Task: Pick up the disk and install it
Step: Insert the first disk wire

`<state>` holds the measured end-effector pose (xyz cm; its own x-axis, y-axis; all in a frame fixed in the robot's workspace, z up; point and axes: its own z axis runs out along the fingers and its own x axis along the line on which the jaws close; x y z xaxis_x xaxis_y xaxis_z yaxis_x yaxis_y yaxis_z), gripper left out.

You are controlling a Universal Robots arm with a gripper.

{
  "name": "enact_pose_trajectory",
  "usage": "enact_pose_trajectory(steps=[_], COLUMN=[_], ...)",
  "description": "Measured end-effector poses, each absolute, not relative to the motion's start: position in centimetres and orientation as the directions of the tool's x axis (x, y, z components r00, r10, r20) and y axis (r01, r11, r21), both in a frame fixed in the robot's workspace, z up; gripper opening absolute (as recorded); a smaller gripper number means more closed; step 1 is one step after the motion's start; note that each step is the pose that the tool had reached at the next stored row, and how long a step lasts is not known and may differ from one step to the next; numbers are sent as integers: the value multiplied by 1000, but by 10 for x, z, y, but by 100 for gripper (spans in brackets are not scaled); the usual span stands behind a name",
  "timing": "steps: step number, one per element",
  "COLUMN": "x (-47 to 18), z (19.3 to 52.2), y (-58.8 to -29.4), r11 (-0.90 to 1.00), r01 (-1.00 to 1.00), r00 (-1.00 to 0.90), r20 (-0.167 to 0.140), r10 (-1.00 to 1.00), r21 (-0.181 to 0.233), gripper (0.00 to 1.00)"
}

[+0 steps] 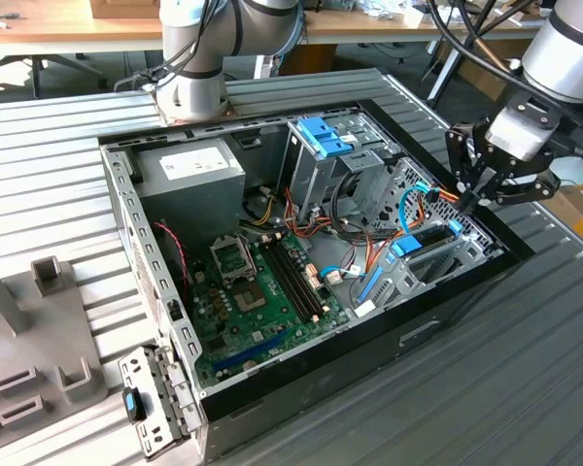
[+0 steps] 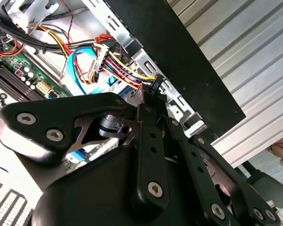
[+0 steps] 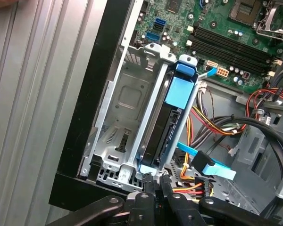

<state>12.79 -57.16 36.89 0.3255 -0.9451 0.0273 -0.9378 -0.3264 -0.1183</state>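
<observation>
My gripper (image 3: 154, 184) at one end of the disk (image 3: 166, 127), which stands on edge inside the metal drive cage (image 3: 125, 99)
The disk, black in a bright blue carrier, sits in the cage on the side away from the black case wall (image 3: 92, 117). My fingertips are drawn together just off the blue tab at the disk's end; I cannot tell whether they touch it. Coloured wires (image 3: 212, 127) run just beside the cage, and the green motherboard (image 3: 236, 37) lies beyond the cage
</observation>
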Motion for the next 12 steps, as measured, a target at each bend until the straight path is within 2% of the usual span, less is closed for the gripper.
enact_pose_trajectory(steps=[12], x=[115], z=[368], y=[-572], r11=[-219], r01=[-969], r00=[217], r20=[31], r10=[-976], r21=[-117], gripper=[16])
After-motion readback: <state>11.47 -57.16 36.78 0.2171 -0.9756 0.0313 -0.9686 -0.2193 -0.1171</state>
